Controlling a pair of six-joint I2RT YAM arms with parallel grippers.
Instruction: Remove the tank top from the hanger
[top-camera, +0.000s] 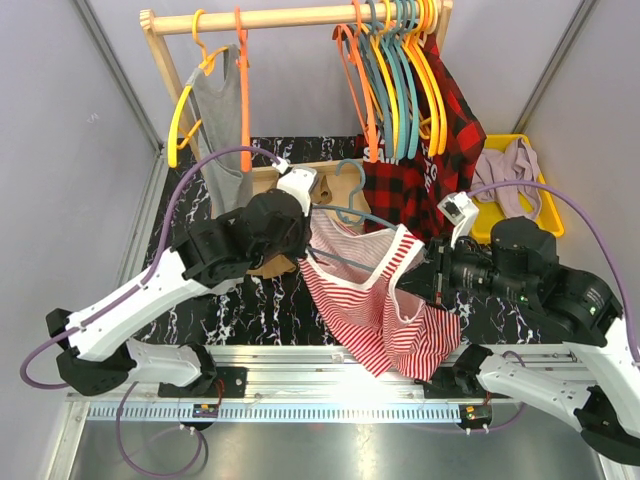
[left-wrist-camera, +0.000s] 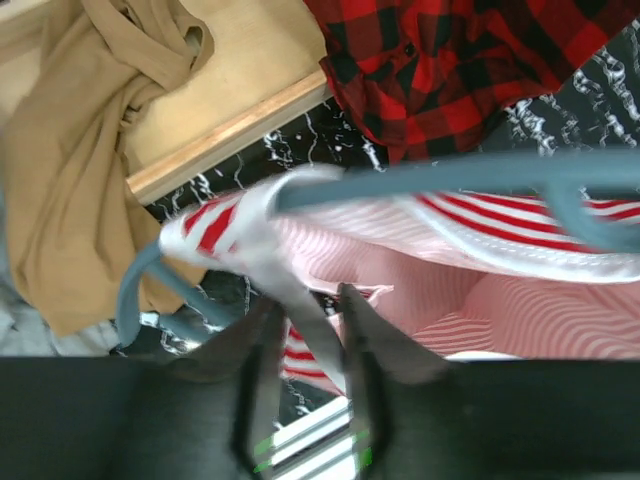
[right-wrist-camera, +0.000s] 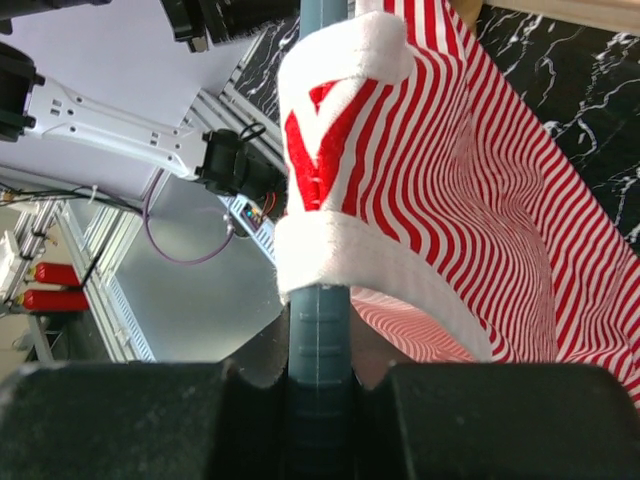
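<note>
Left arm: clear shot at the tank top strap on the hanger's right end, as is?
Probably not. The left gripper is shut on the left strap, and the right gripper clamps the hanger right beside the right strap, crowding it.

The left arm (top-camera: 130, 300) is stretching forward and inward from its base, elbow folded, wrist leaning toward its partner. The left gripper (left-wrist-camera: 308, 322) is pinching with its dark fingers (left-wrist-camera: 262, 335) nearly together, clamping the white strap of the tank top (left-wrist-camera: 500, 300) that is running between them. The right arm (top-camera: 560, 290) is doubling back over its base, forearm pointing toward the left gripper. The right gripper (right-wrist-camera: 320, 368) is squeezing the hanger (right-wrist-camera: 320, 325) bar, which is sticking straight out ahead from between its jaws.
</note>
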